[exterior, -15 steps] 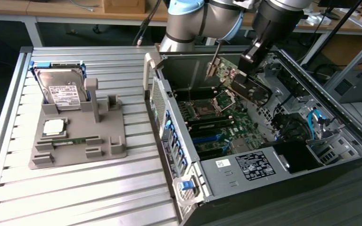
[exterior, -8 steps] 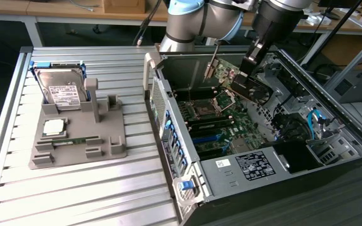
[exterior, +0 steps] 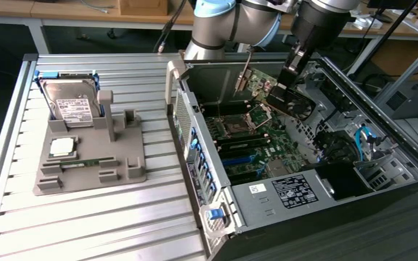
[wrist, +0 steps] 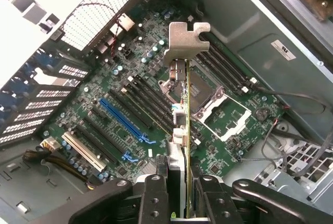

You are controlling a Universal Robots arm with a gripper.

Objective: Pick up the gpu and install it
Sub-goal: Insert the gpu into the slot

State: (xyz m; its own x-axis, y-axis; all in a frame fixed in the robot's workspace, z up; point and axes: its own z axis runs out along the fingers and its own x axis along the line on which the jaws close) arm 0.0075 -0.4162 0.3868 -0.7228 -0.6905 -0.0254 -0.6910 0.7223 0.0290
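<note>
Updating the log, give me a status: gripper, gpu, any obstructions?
Gripper shut on gpu. Hanging over motherboard, not seated. Slots look unobstructed.

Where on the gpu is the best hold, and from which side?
Pinch its two flat faces, away from the bracket, coming from the edge turned away from the motherboard. The gpu is a thin card, edge-on in the wrist view, so the jaws span only its thickness. The gripper holds it this way, leaving the bracket end free.
</note>
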